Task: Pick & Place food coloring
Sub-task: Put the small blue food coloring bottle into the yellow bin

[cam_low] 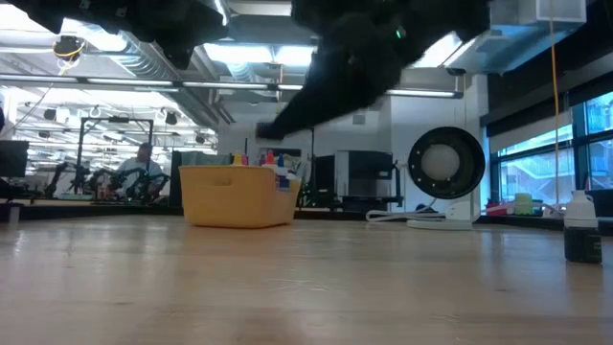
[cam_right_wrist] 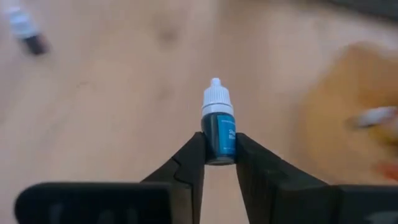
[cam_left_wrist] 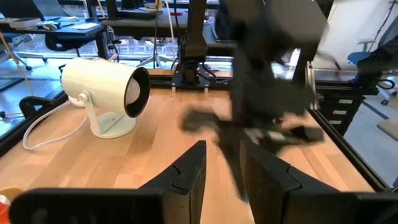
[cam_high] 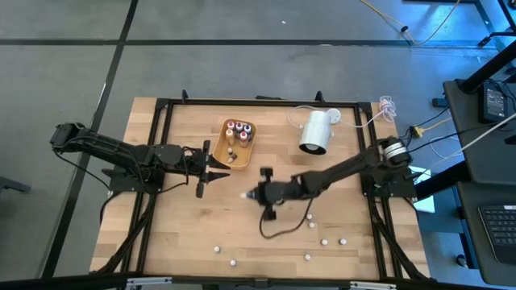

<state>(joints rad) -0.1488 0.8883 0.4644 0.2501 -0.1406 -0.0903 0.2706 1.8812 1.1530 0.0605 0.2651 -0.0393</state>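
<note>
A: What does the bottle look like?

B: Tiny, with a dark blue body, a label and a white pointed cap. In the right wrist view the bottle (cam_right_wrist: 218, 127) stands upright at the centre of the frame, pinched between the two fingers (cam_right_wrist: 189, 163) of the right gripper (cam_right_wrist: 217, 155), which press on its lower body from both sides.

A: And from above?

B: The right gripper (cam_high: 256, 194) sits near the middle of the frame, over the wooden table (cam_high: 185, 229). The bottle itself shows as a small white tip at the gripper's fingertips.

A: Other bottles?

B: Several stand in the orange tray (cam_high: 224, 145) in the upper middle; loose ones (cam_high: 325, 241) show as white dots in the lower part of the table.

A: The left gripper?

B: The left gripper (cam_high: 211, 163) hangs beside the tray, fingers slightly parted, holding nothing.
</note>
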